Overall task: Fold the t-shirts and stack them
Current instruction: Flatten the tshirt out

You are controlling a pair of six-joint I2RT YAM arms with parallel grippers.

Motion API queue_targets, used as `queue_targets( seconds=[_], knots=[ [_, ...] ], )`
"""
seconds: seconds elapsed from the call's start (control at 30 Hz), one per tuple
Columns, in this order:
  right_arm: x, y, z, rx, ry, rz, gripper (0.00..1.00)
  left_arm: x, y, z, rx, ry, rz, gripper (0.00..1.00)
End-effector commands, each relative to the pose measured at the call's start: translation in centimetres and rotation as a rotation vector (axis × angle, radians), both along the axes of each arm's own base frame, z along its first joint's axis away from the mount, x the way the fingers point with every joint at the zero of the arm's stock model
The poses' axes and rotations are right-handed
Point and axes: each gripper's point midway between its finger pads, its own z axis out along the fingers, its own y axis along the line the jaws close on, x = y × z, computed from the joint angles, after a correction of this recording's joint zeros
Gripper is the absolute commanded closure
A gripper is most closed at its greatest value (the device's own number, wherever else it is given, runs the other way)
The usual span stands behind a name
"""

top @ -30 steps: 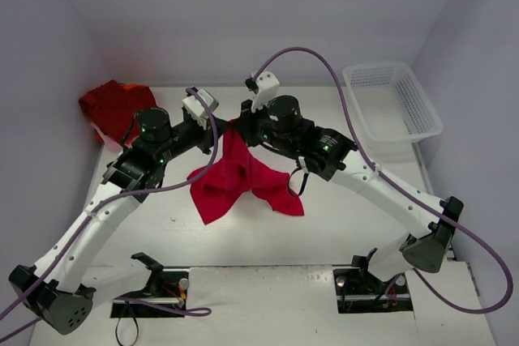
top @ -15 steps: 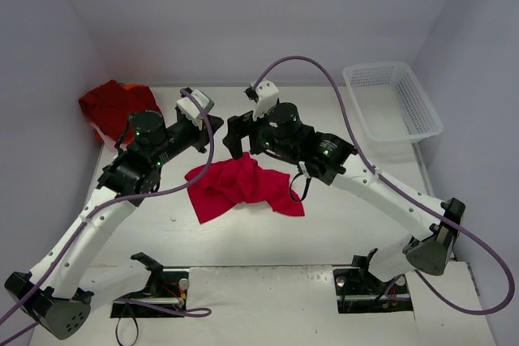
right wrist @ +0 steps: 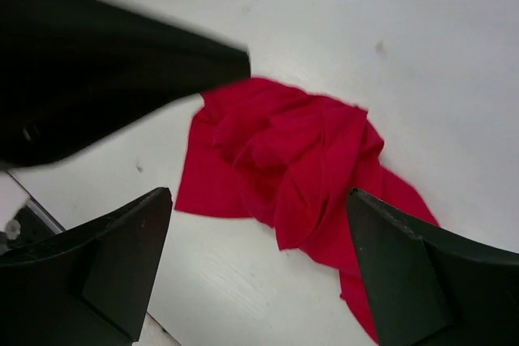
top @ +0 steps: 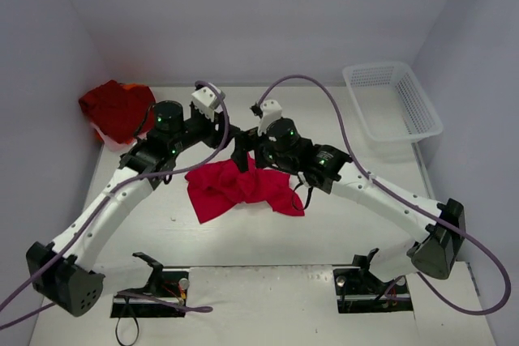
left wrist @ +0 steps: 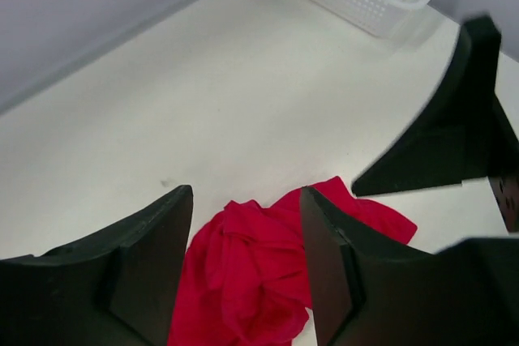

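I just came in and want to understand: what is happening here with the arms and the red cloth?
Two robot arms are folding t-shirts. One red t-shirt lies crumpled in the middle of the table. The left hand and the right hand both hang above it, open, holding nothing. More red cloth sits in the far left corner; a white basket stands far right.
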Motion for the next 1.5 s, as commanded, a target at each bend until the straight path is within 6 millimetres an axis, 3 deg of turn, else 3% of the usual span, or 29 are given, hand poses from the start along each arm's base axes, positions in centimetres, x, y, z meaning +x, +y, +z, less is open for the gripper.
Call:
queue_targets(
  seconds=[0.0,0.13,0.33,0.43,0.6,0.7,0.77,0.9,1.0,1.13,1.3,1.47],
  knots=[
    [0.1,0.1,-1.1,0.075,0.031,-0.04,0.16,1.6,-1.3,1.4,-0.145,0.046,-0.047,0.49],
    [-0.4,-1.9,-4.6,0.02,0.069,-0.089,0.21,4.1,-1.2,0.1,-0.196,0.084,-0.05,0.49],
    [-1.2,-3.0,-6.7,0.028,0.093,-0.111,0.25,6.1,-1.4,-0.3,-0.232,0.098,-0.079,0.49],
    [-1.6,-3.3,-6.8,0.047,0.102,-0.117,0.27,6.9,-1.8,-0.7,-0.228,0.119,-0.09,0.49],
    [-1.9,-3.5,-7.9,0.055,0.117,-0.124,0.3,6.6,-3.6,-2.4,-0.247,0.21,-0.192,0.49],
    [-1.8,-3.5,-8.0,0.053,0.117,-0.127,0.3,6.0,-3.2,-3.9,-0.187,0.259,-0.184,0.5],
    [-1.7,-3.6,-7.7,0.059,0.111,-0.133,0.3,5.5,-2.8,-4.8,-0.165,0.291,-0.174,0.5],
    [-1.5,-3.6,-7.0,0.083,0.113,-0.144,0.3,4.2,-1.8,-8.7,-0.083,0.441,-0.13,0.5],
    [-1.5,-4.1,-5.3,0.109,0.091,-0.155,0.3,3.0,-1.1,-11.7,-0.025,0.552,-0.113,0.5],
    [-1.5,-5.8,-3.2,0.113,0.049,-0.202,0.28,3.1,-0.6,-13.0,0.002,0.566,-0.085,0.5],
    [-1.6,-7.8,-0.4,0.129,0.002,-0.245,0.28,3.0,-1.4,-15.1,0.021,0.636,-0.107,0.5],
    [-1.6,-9.1,0.1,0.125,-0.013,-0.279,0.28,2.8,-2.3,-17.0,0.039,0.691,-0.129,0.5]
  ],
)
